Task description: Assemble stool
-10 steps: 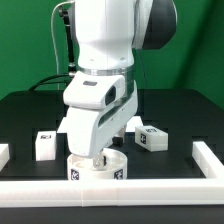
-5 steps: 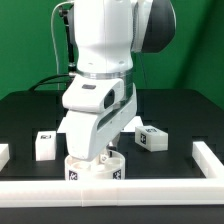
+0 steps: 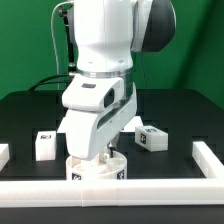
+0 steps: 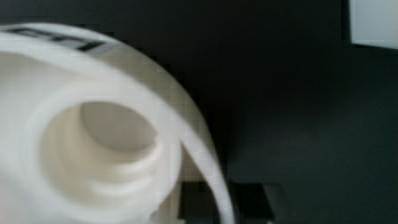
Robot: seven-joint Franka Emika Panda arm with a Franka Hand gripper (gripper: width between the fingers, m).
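Barely started: the seat (image 3: 97, 168) sits on the desk (image 3: 30, 110), with the hand (image 3: 100, 155) directly over it, closed, apparently pinching its wall. A leg block (image 3: 45, 146) and a second leg block (image 3: 152, 138) lie loose either side of the seat. No legs look attached yet.

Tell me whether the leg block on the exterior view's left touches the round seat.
Apart: the exterior view shows black table between leg block and seat.
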